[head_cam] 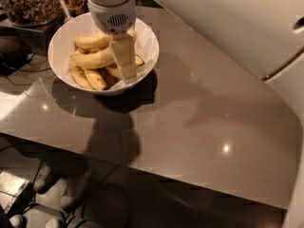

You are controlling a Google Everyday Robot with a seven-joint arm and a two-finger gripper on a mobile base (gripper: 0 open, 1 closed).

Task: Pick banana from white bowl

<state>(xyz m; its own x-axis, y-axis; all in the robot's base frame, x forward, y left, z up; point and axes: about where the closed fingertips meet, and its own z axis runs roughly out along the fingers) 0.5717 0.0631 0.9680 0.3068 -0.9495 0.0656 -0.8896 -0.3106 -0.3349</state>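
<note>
**Camera view: gripper above white bowl, banana not lifted**

1. Gripper (pixel 126 68): hangs from a white, round wrist housing (pixel 114 4) at the top of the scene, directly over the right half of the white bowl (pixel 56 46). Its pale lower end hovers above the bowl, in front of the fruit. From this angle only one flat beige face shows (whether the gripper is spread or closed cannot be told), and contact with any fruit cannot be confirmed.

2. Banana (pixel 92 59): lies on its side across the middle of the bowl, running left to right. Its right end passes behind the gripper. It rests on the other fruit.

3. Other contents: a second long banana (pixel 92 41) lies on the far side, just beside the first. Shorter bananas (pixel 95 79) sit along the near wall.

4. Surroundings: the bowl stands on the far left part of a glossy grey-brown table (pixel 213 122). A glass jar (pixel 28 4) of brown granola stands at the far left, beyond the bowl and apart from it. The robot's white body (pixel 228 27) fills the far right.
</note>
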